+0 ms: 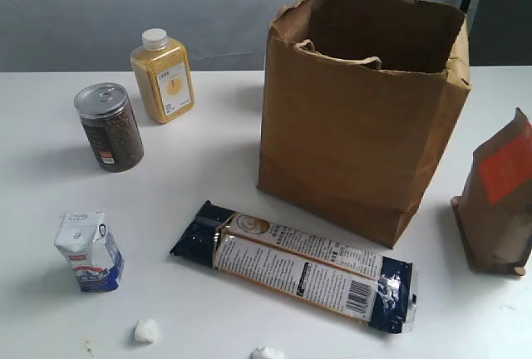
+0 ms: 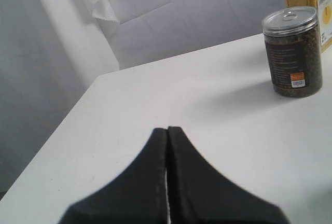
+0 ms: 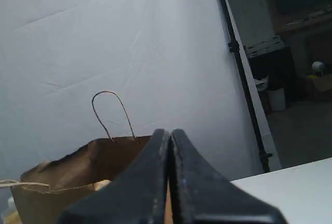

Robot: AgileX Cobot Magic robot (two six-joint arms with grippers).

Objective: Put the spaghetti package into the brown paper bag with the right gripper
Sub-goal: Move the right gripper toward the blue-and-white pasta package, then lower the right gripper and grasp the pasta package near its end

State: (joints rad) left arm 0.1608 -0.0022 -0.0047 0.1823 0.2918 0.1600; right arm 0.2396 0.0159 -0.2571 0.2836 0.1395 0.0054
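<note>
Count, exterior view: one brown paper bag [image 1: 353, 135], one spaghetti package [image 1: 291, 268], one brown pouch with an orange-red label [image 1: 497, 201], one yellow bottle with a white cap [image 1: 163, 76], one dark jar with a metal lid [image 1: 109, 128], one small blue-and-white carton [image 1: 89, 253], two small white lumps [image 1: 145, 331], all on a white table [image 1: 199, 168]

Bag stood upright, mouth open. Spaghetti package lay flat on the table just in front of the bag, slantwise, its barcode end nearest the bag's right front corner; close to the bag, contact not clear. Pouch stood right of the bag, apart from it. Bottle and jar stood well left of the bag, with the carton left and nearer the camera

Left gripper [image 2: 167, 129]: fingers pressed together, nothing between them, above bare table. Right gripper [image 3: 170, 130]: fingers likewise closed on nothing, raised, with the bag's rim and one upright handle behind them

Cut off or unclear: pouch clipped by the frame edge; second lump clipped at the bottom; bag's far handle ran out of the top; bag interior dark; label print unreadable; bottle only a corner in the left wrist view; bag partly hidden behind the right fingers
</note>
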